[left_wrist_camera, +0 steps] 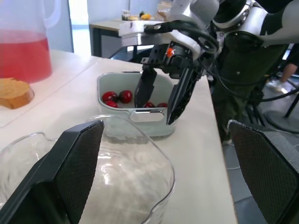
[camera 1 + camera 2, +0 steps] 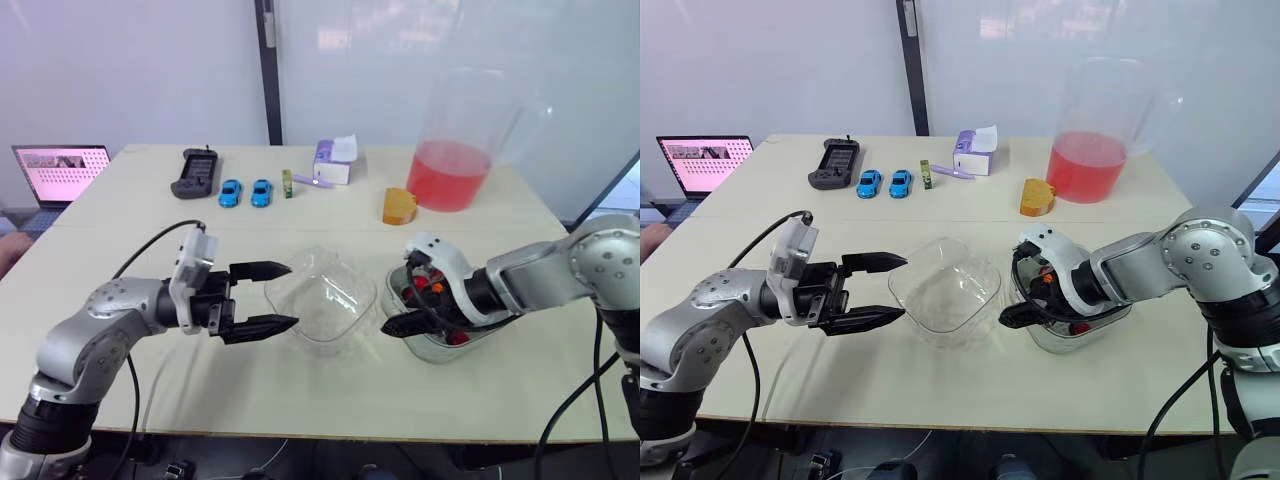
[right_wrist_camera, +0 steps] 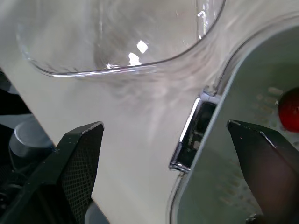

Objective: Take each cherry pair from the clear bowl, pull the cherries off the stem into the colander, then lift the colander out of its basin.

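**Right hand astride the colander rim, left hand open at the clear bowl**

We see the right hand [image 1: 154,113] released, its fingers parted over the near rim of the colander [image 1: 117,79]. The left wrist view makes this plain: one finger hangs inside the wall, the other outside, with the rim handle between them. That view also lets us see red cherries [image 1: 119,97] lying in the colander. From the head, the colander sits in its clear basin [image 2: 435,350].

The left hand [image 2: 287,295] is released too, one finger above the other, their tips at the left edge of the clear bowl [image 2: 340,300]. We can make out nothing inside it. Bowl and basin stand just beside each other.

Farther back on the pale worktop [image 2: 300,400] stand a pitcher [image 2: 455,150] of red liquid, two blue toy cars [image 2: 245,192] and a tissue box [image 2: 335,160]. A laptop [image 2: 60,170] is at the far left.

Both forearms reach inward, low over the worktop.
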Controlling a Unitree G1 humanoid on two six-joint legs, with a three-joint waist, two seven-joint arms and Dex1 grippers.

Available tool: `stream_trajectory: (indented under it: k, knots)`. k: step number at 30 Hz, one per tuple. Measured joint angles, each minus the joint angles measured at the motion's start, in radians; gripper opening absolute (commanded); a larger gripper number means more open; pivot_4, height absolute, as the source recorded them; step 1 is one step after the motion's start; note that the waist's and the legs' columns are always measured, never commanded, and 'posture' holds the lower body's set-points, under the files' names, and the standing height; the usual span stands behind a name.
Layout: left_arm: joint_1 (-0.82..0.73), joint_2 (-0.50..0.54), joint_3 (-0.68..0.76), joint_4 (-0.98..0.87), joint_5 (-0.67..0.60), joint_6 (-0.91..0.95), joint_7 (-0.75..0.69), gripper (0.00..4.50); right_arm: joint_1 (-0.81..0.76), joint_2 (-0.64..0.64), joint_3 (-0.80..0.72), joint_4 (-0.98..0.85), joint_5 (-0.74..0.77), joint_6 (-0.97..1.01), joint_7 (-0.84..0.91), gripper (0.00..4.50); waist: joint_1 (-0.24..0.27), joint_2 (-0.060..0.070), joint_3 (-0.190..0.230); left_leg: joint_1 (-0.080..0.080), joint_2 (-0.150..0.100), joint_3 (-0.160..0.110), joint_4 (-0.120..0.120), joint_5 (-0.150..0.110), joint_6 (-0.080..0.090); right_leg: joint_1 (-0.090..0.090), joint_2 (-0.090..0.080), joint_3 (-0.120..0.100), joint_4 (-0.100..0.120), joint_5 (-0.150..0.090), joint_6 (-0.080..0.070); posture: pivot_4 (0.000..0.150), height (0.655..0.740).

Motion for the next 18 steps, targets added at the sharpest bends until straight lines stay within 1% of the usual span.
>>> stream_trajectory:
  k: [4,8,11,13,15,18]
  knots:
    - [0.019,-0.003,0.002,-0.009,-0.005,0.001,0.015,4.48,-0.032,-0.023,-0.006,0.035,-0.028,0.014,0.033,4.5,0.005,0.0,0.0,0.0,0.0,0.0,0.0,0.0,0.0,0.0,0.0,0.0,0.0,0.0,0.0,0.15,0.74]
    - [0.037,-0.004,0.014,-0.03,-0.024,0.001,0.02,4.48,-0.04,-0.126,-0.062,0.023,-0.032,0.014,0.126,4.5,0.012,0.0,0.0,0.0,0.0,0.0,-0.001,0.0,0.001,0.0,0.0,0.0,-0.001,0.0,0.0,0.15,0.74]
    - [0.042,0.0,0.027,-0.03,-0.028,0.005,0.021,4.48,-0.006,-0.192,-0.143,-0.026,-0.011,0.013,0.222,4.5,0.012,0.0,0.0,0.0,0.0,0.0,-0.001,0.0,0.001,0.0,0.0,0.0,-0.001,0.0,0.0,0.15,0.74]
    - [0.035,0.001,0.025,-0.027,-0.033,0.015,0.017,4.48,0.095,-0.238,-0.235,-0.07,0.031,-0.006,0.245,4.5,0.014,0.0,0.0,0.001,0.0,0.0,-0.001,-0.001,0.001,0.001,0.001,-0.001,-0.001,0.0,0.0,0.15,0.74]
    - [0.018,0.001,0.022,-0.009,-0.034,0.019,0.01,4.48,0.193,-0.25,-0.278,-0.095,0.079,-0.037,0.218,4.5,0.012,-0.001,0.0,0.001,0.0,0.0,0.0,-0.001,0.001,0.001,0.0,0.0,-0.001,0.0,0.0,0.15,0.74]
    - [-0.022,-0.002,0.009,0.019,-0.033,0.018,-0.003,4.48,0.283,-0.251,-0.282,-0.138,0.155,-0.108,0.137,4.5,0.005,0.0,0.0,0.001,0.0,0.0,0.001,-0.001,0.001,0.001,0.001,0.0,0.001,0.0,0.0,0.15,0.74]
